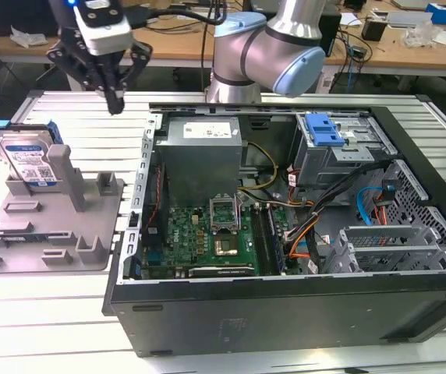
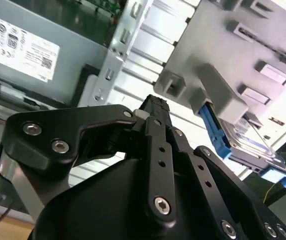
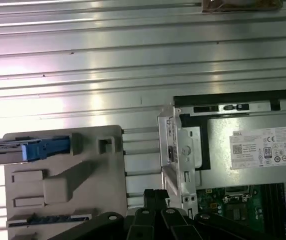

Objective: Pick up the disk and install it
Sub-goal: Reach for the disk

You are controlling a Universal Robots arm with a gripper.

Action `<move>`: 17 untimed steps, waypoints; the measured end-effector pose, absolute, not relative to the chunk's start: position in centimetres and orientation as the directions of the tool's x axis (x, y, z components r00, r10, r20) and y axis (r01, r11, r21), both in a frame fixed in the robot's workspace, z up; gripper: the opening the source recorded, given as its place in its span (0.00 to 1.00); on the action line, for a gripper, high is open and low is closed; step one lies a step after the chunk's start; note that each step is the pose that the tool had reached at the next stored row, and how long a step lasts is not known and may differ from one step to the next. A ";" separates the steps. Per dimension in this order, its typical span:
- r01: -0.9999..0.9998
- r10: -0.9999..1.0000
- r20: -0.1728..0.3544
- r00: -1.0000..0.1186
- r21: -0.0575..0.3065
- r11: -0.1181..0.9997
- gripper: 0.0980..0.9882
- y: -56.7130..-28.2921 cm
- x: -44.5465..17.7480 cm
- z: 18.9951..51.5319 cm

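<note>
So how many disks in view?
1: the disk on edge in the grey stand, at the exterior view's left, outside the case. The drive cage could hide more.

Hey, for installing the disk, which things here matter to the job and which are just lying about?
For the job:
disk, standing on edge in the grey stand
pincer, shut and empty, apart from the disk
open computer case and its drive cage

Just there:
power supply
motherboard
clutter on the back desks
</note>
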State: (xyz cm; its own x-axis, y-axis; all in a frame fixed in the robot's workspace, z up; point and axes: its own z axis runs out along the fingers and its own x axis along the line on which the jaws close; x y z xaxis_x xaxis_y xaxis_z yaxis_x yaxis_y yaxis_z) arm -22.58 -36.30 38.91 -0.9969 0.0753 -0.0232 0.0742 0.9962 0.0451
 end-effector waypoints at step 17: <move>0.074 0.075 -0.023 -0.997 0.045 0.996 0.01 -32.0 -32.6 38.2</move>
State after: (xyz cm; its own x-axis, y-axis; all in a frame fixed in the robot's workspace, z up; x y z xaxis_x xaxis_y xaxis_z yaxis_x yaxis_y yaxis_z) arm -32.56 -32.02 38.18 -0.9969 0.0753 -0.0232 0.0742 0.9962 0.0451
